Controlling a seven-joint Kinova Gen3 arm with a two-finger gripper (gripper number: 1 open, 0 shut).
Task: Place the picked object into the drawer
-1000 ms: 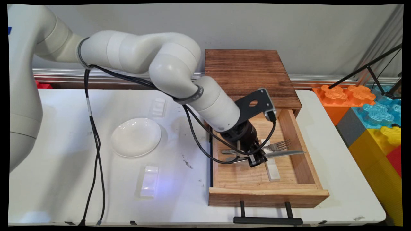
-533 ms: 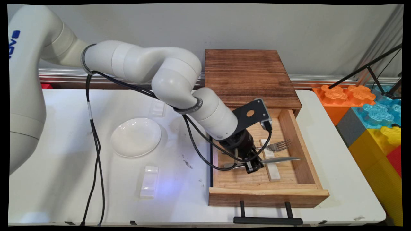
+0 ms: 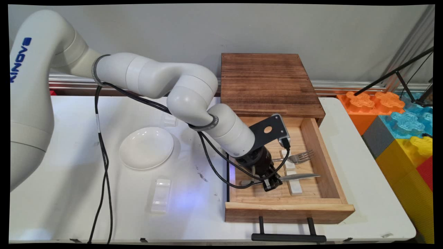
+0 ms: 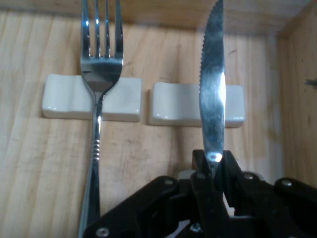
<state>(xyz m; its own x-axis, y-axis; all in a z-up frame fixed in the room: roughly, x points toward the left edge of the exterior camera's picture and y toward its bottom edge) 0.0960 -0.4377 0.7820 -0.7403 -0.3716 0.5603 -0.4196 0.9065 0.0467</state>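
Observation:
Inside the open wooden drawer (image 3: pixel 325 174), my gripper (image 3: pixel 271 182) is shut on a serrated table knife (image 3: pixel 299 176). In the hand view the gripper (image 4: pixel 214 171) pinches the knife (image 4: pixel 212 94) near the base of its blade, and the blade runs across the right of two white cutlery rests (image 4: pixel 197 104); I cannot tell whether it touches that rest. A silver fork (image 4: pixel 99 74) lies with its neck on the left rest (image 4: pixel 91 98). In the main view the fork (image 3: pixel 298 157) sits just behind the knife, above a rest (image 3: pixel 286 155).
The drawer sticks out of a dark wooden cabinet (image 3: pixel 268 81), its black handle (image 3: pixel 288 237) over the table's front edge. A white plate (image 3: pixel 146 147) and two more white rests (image 3: pixel 161 195) (image 3: pixel 169 119) lie on the table at left. Coloured foam blocks (image 3: pixel 398 128) stand at right.
The gripper has carried the knife lower, with hardly any sideways movement. The fork has stayed on its rest.

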